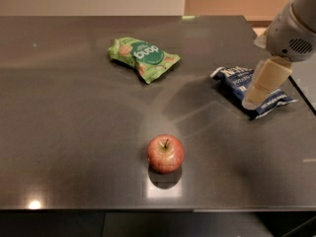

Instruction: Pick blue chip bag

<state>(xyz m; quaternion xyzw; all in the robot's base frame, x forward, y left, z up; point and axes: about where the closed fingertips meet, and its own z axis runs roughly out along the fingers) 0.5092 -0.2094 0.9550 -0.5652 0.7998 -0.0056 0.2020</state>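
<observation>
A dark, glossy table (pixel 74 122) is seen from above and in front, with a red apple (pixel 166 153) sitting near its front edge. The apple serves as the landmark for everything else here.

The blue chip bag (pixel 231 80) lies flat on the table, behind the apple and off to the right, close to the table's right edge. It is a small, crinkled navy packet with a white end. The robot's gripper (pixel 254 98) is at that same spot, beyond and to the right of the apple. It hangs from a pale grey arm that enters at the upper right corner. Its cream-coloured tip overlaps the middle of the blue bag and hides part of it. Whether the gripper is open or closed cannot be told from this angle, nor whether it touches the bag.

This looks like the approach step, just ahead of the grasp, and the bag does not appear lifted. The next move likely calls for settling squarely over the packet and closing on a raised fold, since a flat foil bag gives little to grip.

A green snack bag (pixel 143 58) lies well behind the apple and slightly to its left. It carries large white lettering that appears upside down and cannot be read with confidence. The blue bag shows white lettering near its far left end, too indistinct to read.
</observation>
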